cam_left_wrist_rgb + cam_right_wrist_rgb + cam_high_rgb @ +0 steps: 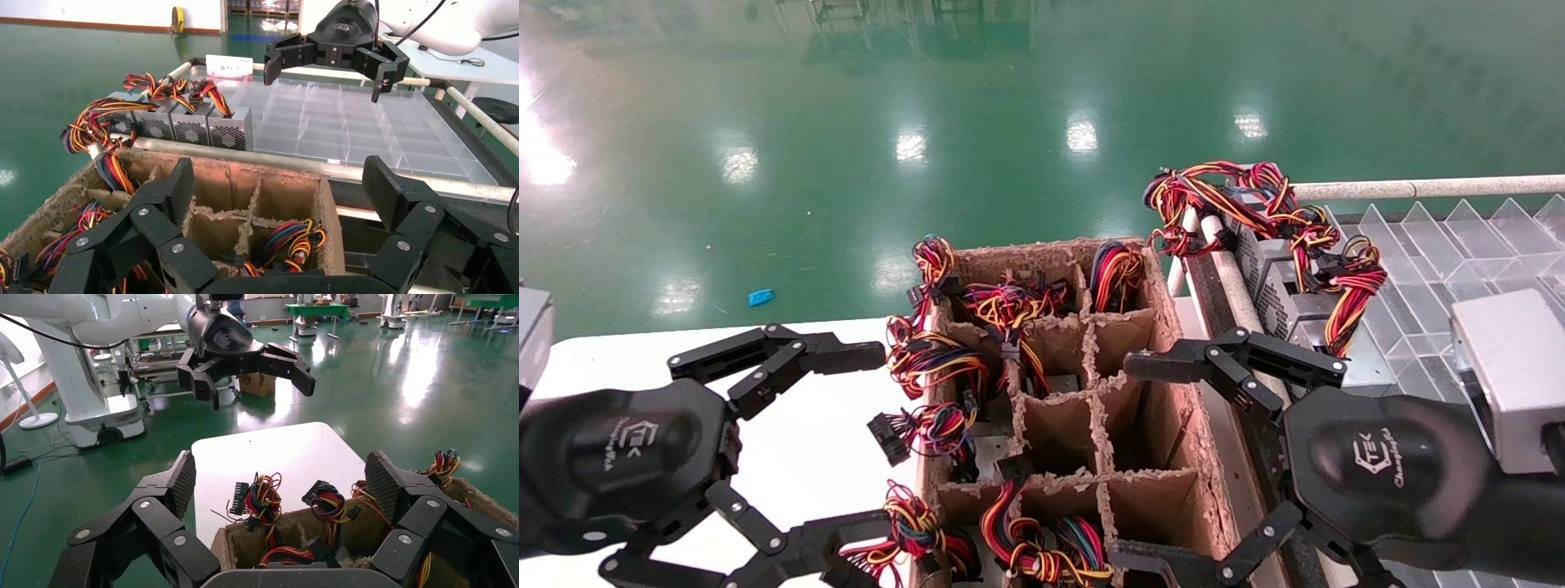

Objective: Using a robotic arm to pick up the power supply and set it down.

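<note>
- Above a divided cardboard box hovered both black grippers, empty.
- Left gripper over the white table edge, fingers spread wide.
- Right gripper over the box's right wall, fingers likewise spread.
- Down in the cells sat power supplies, mostly buried under red, yellow and black wire bundles.
- More grey units lined up beside a clear tray.
- Likely heavy, rigid and smooth; best gripped across the metal casing, never by the floppy wires.

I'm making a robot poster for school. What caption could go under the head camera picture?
Both open grippers, left and right, hover beside a cardboard divider box of wired power supplies.
</note>
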Motion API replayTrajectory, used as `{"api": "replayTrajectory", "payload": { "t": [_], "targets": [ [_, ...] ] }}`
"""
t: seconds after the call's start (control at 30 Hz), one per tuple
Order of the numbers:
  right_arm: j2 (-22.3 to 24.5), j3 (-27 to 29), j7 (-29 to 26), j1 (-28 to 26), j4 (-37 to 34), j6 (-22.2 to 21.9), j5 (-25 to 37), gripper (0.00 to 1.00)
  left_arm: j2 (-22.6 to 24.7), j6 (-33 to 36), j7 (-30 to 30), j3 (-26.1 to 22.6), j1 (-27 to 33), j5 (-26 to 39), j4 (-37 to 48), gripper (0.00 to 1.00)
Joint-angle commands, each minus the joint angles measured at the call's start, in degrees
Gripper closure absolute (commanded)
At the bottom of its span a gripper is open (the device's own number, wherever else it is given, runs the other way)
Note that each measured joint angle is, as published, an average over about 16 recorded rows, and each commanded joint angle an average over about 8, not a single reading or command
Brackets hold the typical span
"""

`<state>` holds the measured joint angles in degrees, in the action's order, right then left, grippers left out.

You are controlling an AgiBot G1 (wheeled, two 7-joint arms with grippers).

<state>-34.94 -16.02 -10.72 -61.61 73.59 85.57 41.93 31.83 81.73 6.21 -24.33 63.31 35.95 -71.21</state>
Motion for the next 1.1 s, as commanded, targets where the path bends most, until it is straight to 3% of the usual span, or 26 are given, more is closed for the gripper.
{"api": "replayTrajectory", "payload": {
  "t": [0.03, 0.1, 0.13, 0.33, 0.37, 0.4, 0.53, 0.63, 0.87, 1.1],
  "targets": [
    [0.0, 0.0, 0.0, 0.0, 0.0, 0.0, 0.0, 0.0, 0.0, 0.0, 0.0, 0.0, 0.0, 0.0, 0.0, 0.01],
    [0.0, 0.0, 0.0, 0.0, 0.0, 0.0, 0.0, 0.0, 0.0, 0.0, 0.0, 0.0, 0.0, 0.0, 0.0, 0.05],
    [0.0, 0.0, 0.0, 0.0, 0.0, 0.0, 0.0, 0.0, 0.0, 0.0, 0.0, 0.0, 0.0, 0.0, 0.0, 0.13],
    [-0.03, 0.0, 0.02, -0.01, 0.01, -0.01, 0.01, 0.0, 0.0, 0.0, 0.0, 0.0, 0.0, 0.0, 0.0, 0.86],
    [-0.05, 0.0, 0.05, -0.03, 0.02, -0.06, 0.05, 0.0, 0.0, 0.0, 0.0, 0.0, 0.0, 0.0, 0.0, 0.96],
    [-0.08, 0.01, 0.12, -0.07, 0.06, -0.16, 0.14, 0.0, 0.0, 0.0, 0.0, 0.0, 0.0, 0.0, 0.0, 1.0],
    [-0.32, 0.16, 1.1, -0.63, 0.56, -2.27, 1.9, 0.0, 0.0, 0.0, 0.0, 0.0, 0.0, 0.0, 0.0, 1.0],
    [-0.76, 0.25, 3.5, -1.56, 1.75, -6.31, 6.07, 0.0, 0.0, 0.0, 0.0, 0.0, 0.0, 0.0, 0.0, 1.0],
    [-4.36, -0.8, 14.51, -4.57, 3.83, -17.16, 20.42, 0.0, 0.0, 0.0, 0.0, 0.0, 0.0, 0.0, 0.0, 1.0],
    [-8.64, -2.41, 24.76, -6.19, 3.74, -23.53, 30.22, 0.0, 0.0, 0.0, 0.0, 0.0, 0.0, 0.0, 0.0, 1.0]
  ]
}}
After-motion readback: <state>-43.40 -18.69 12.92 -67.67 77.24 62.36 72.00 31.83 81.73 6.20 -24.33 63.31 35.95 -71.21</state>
